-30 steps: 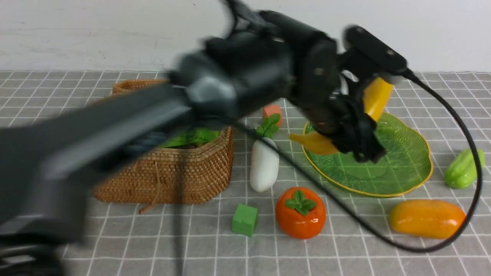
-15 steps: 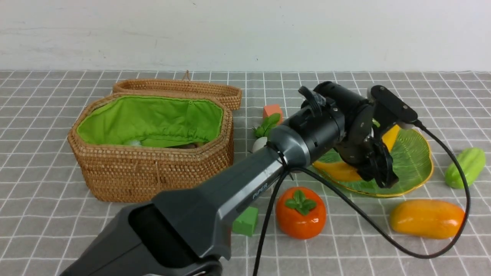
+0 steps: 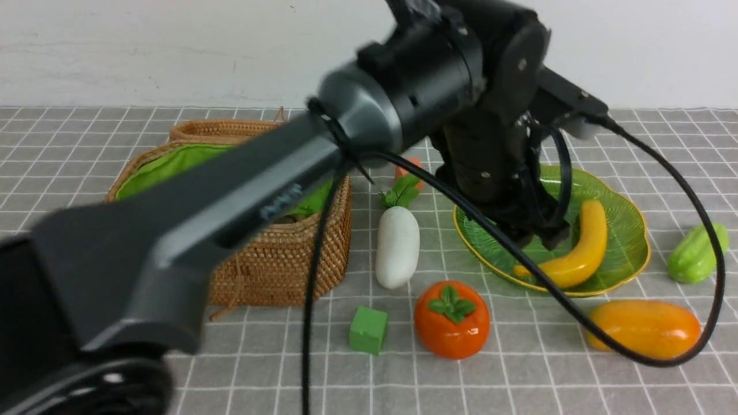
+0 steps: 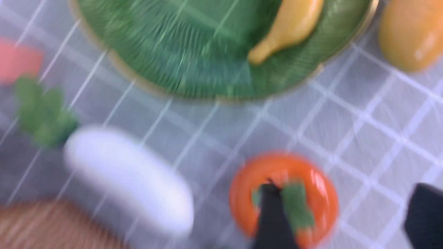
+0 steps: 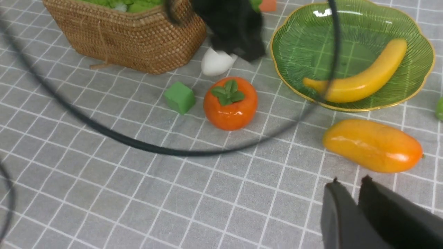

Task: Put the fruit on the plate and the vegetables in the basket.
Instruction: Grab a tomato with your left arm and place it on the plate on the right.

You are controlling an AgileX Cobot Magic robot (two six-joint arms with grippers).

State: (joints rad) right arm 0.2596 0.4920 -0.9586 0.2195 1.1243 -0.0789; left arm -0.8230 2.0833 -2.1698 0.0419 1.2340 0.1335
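Note:
The yellow banana (image 3: 576, 253) lies on the green leaf-shaped plate (image 3: 620, 230). My left gripper (image 3: 539, 233) hangs above the plate's near-left part, open and empty; in the blurred left wrist view (image 4: 346, 214) its jaws stand wide apart over the persimmon (image 4: 287, 197). The persimmon (image 3: 451, 320), the mango (image 3: 643, 328), the white radish (image 3: 396, 248) and the light-green gourd (image 3: 695, 253) lie on the cloth. The wicker basket (image 3: 277, 259) stands at the left, partly hidden by my left arm. The eggplant is out of view. My right gripper (image 5: 350, 183) is slightly open and empty, near the mango (image 5: 373, 145).
A green cube (image 3: 368, 329) lies left of the persimmon. An orange cube (image 3: 406, 167) shows behind the radish leaves. My left arm's black cable (image 3: 576, 311) loops over the cloth between the plate and the mango. The basket lid (image 3: 213, 129) stands open behind it.
My left gripper has let go of the banana, which now lies on the plate. The left arm has risen and swung back up across the view.

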